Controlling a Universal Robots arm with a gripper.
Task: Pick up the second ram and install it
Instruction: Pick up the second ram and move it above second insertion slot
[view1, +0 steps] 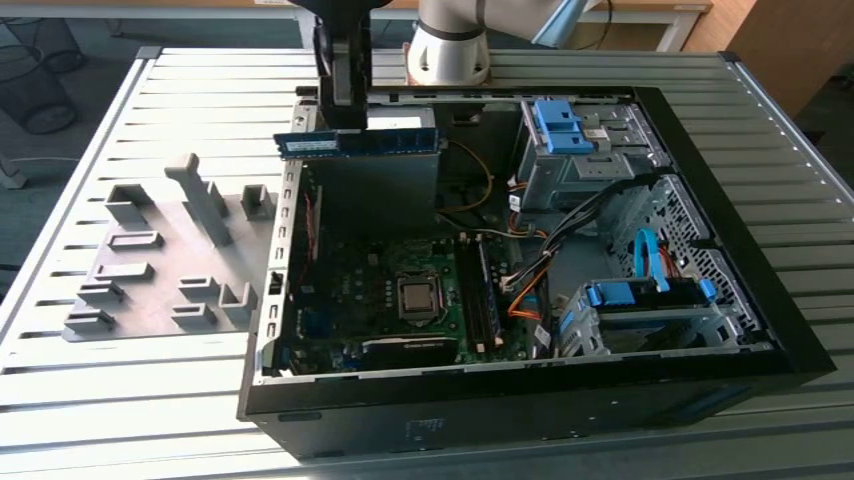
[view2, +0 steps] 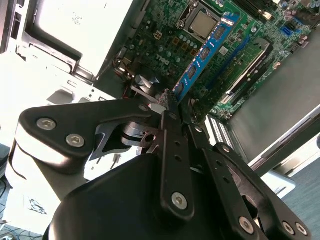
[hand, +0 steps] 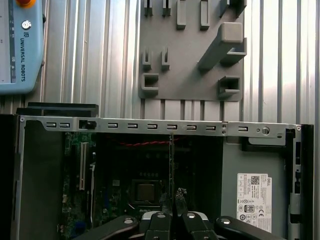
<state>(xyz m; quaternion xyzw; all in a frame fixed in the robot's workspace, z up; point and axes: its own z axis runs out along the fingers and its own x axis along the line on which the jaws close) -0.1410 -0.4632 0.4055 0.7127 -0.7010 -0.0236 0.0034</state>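
Note:
The second ram (view1: 387, 143), a thin blue-green stick with black chips and a pale label, hangs level above the back of the open computer case (view1: 534, 400). My gripper (view1: 344, 128) is shut on its upper edge. In the second wrist view the ram (view2: 205, 52) runs out from the gripper (view2: 167, 100) over the motherboard (view2: 165, 35). In the first wrist view it shows edge-on as a thin line (hand: 171, 160) above the gripper (hand: 172, 202). The memory slots (view1: 478, 300) lie beside the processor socket (view1: 418, 295), well below the stick.
A grey slotted holder tray (view1: 160, 270) lies on the ribbed table at the exterior view's left of the case. Bright-blue drive-bay clips (view1: 561, 125) (view1: 647, 293) and loose cables (view1: 534, 270) crowd the case's other side. The arm's base (view1: 447, 50) stands behind the case.

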